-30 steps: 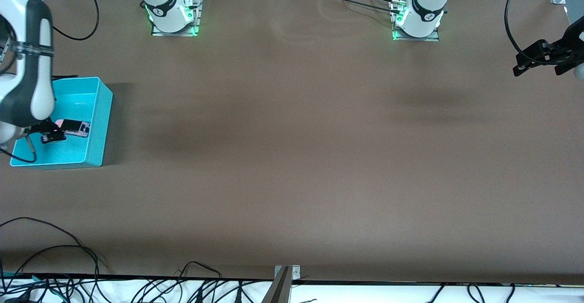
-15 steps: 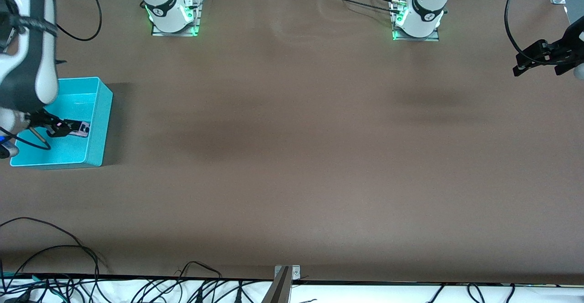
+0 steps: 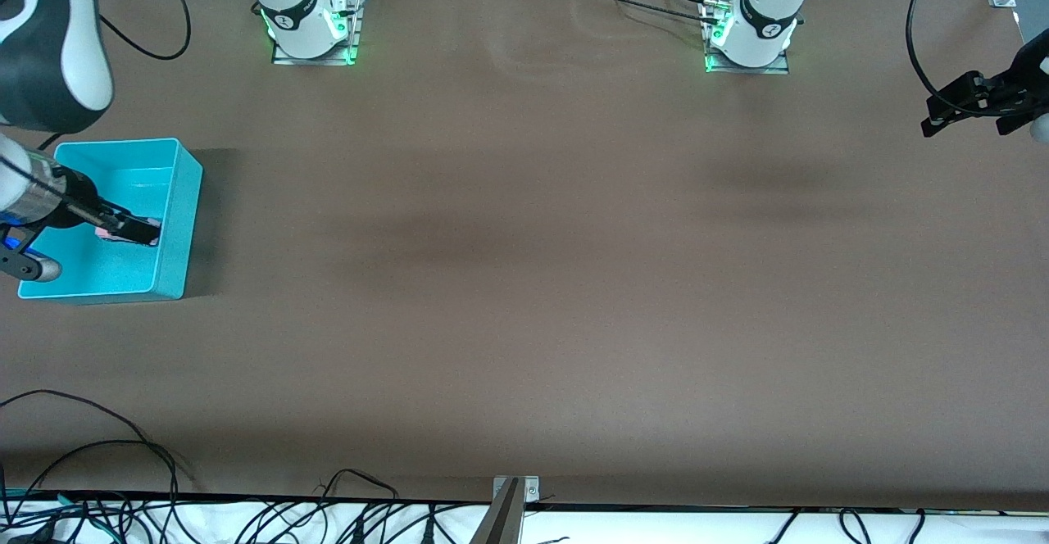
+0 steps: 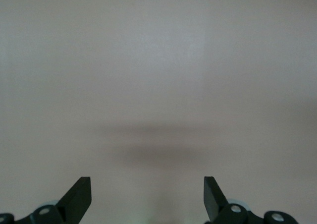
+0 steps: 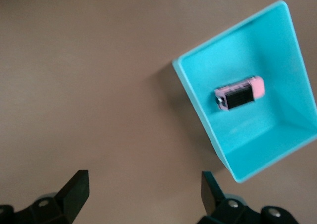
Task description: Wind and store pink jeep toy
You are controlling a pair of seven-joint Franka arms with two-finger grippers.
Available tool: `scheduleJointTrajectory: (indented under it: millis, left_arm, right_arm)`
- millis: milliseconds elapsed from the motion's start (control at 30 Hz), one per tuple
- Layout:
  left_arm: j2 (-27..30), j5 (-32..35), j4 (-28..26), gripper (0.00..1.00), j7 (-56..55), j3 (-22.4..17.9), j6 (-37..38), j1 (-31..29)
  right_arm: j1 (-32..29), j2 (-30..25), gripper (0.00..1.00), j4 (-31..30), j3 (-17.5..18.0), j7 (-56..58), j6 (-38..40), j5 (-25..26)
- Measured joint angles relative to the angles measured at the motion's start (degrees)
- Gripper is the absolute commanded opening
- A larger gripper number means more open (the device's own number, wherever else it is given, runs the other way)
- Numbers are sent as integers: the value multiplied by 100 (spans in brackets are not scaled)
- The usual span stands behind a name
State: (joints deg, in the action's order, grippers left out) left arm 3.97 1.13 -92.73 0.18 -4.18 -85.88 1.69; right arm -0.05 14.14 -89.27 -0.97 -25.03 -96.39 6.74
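Observation:
The pink jeep toy (image 5: 239,92), with its black roof, lies on its side on the floor of the turquoise bin (image 5: 198,105). In the front view only a pink sliver of the jeep toy (image 3: 102,233) shows past the dark fingers. My right gripper (image 5: 143,189) hangs open high over the table beside the bin, with only bare brown table between its fingers. In the front view the right gripper (image 3: 131,228) overlaps the bin (image 3: 182,200). My left gripper (image 4: 147,194) waits open and empty over the left arm's end of the table (image 3: 942,114).
The bin stands at the right arm's end of the brown table (image 3: 524,282). The two arm bases (image 3: 307,24) (image 3: 750,32) stand along the edge farthest from the front camera. Cables (image 3: 123,462) lie along the nearest edge.
My right arm has lifted up and away from the bin floor, and the jeep toy stays in the bin. The left arm has not moved.

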Motion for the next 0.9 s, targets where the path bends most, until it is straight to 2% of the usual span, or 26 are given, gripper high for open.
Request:
scheduleJointTrajectory:
  millis: [100, 267, 433, 600, 900]
  left_arm:
    - [0, 0, 0, 100, 0, 0, 0, 0]
    - [0, 0, 0, 100, 0, 0, 0, 0]
    - [0, 0, 0, 100, 0, 0, 0, 0]
    - [0, 0, 0, 100, 0, 0, 0, 0]
    - [0, 0, 0, 100, 0, 0, 0, 0]
  right_arm:
    - [-13, -298, 100, -372, 83, 209, -313, 1]
    - [-56, -835, 100, -828, 344, 902, -358, -20]
    - [-34, -1206, 100, -1045, 543, 1226, -142, -415]
    - [-12, -1365, 100, -1084, 582, 1306, -59, -654]
    - [109, -1415, 100, -1085, 580, 1363, 56, -669]
